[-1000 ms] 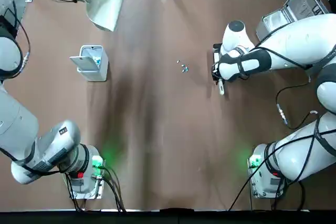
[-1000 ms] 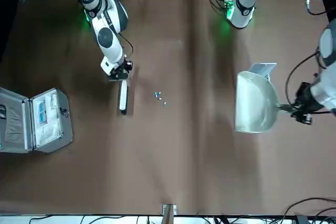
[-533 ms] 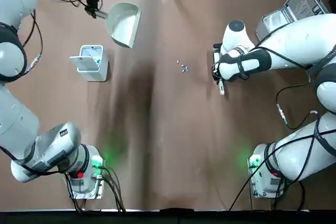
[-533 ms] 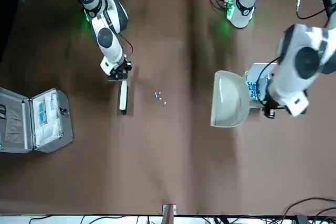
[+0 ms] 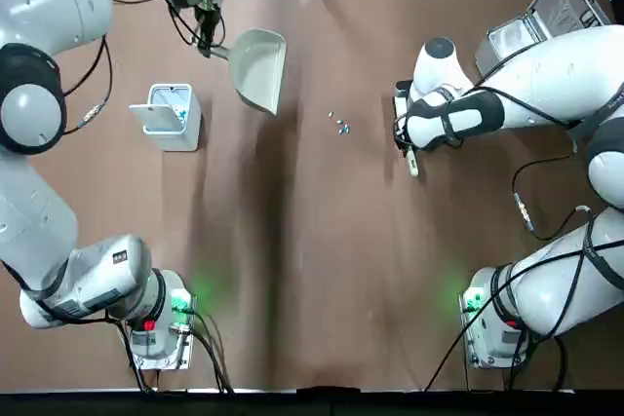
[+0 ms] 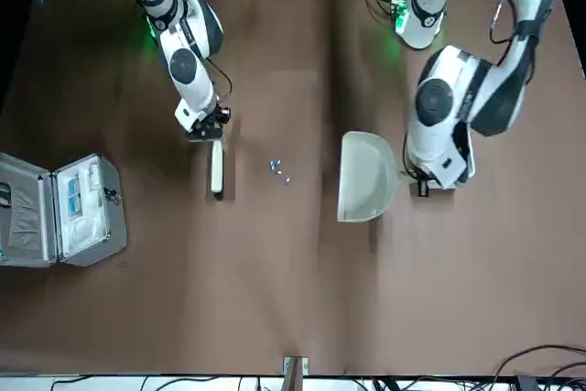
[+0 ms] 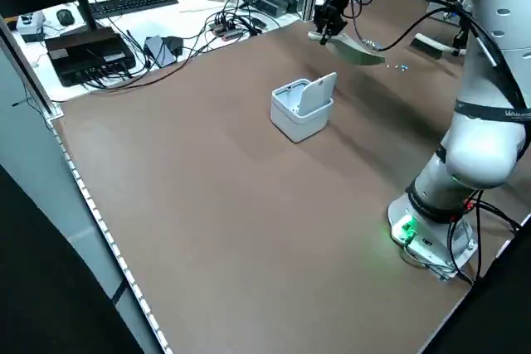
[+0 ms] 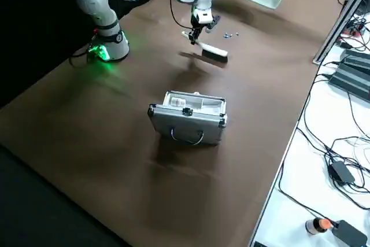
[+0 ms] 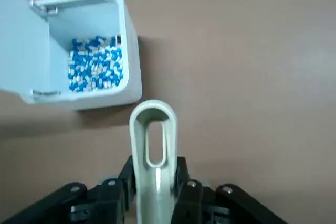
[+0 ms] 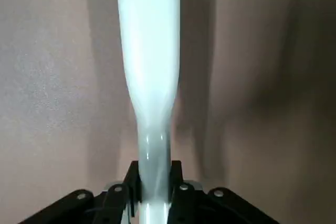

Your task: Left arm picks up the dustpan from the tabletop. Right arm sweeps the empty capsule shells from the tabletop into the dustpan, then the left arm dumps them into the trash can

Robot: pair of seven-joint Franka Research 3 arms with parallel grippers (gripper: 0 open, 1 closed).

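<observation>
The cream-white dustpan point(image 5: 261, 68) hangs over the table's far left-centre, scoop mouth toward the capsule shells point(image 5: 339, 125). My left gripper point(image 5: 210, 46) is shut on its thin handle point(image 9: 152, 150). The shells point(image 6: 279, 169) lie as a few blue and white specks between the dustpan point(image 6: 364, 176) and a slim white brush point(image 6: 215, 169). My right gripper point(image 6: 209, 125) is shut on that brush's handle point(image 10: 149, 51), with the brush just right of the shells. The light-grey trash can point(image 5: 173, 116) stands open left of the dustpan, blue-white capsules showing inside point(image 9: 94, 66).
An open silver metal case point(image 5: 546, 17) lies at the far right corner point(image 8: 188, 117). Both arm bases with green lights stand at the near edge. Cables, a keyboard and boxes crowd a desk beyond the far edge point(image 7: 124, 35).
My left arm has carried the dustpan from the far left corner rightward, past the trash can, toward the capsule shells. The right arm and brush have stayed still.
</observation>
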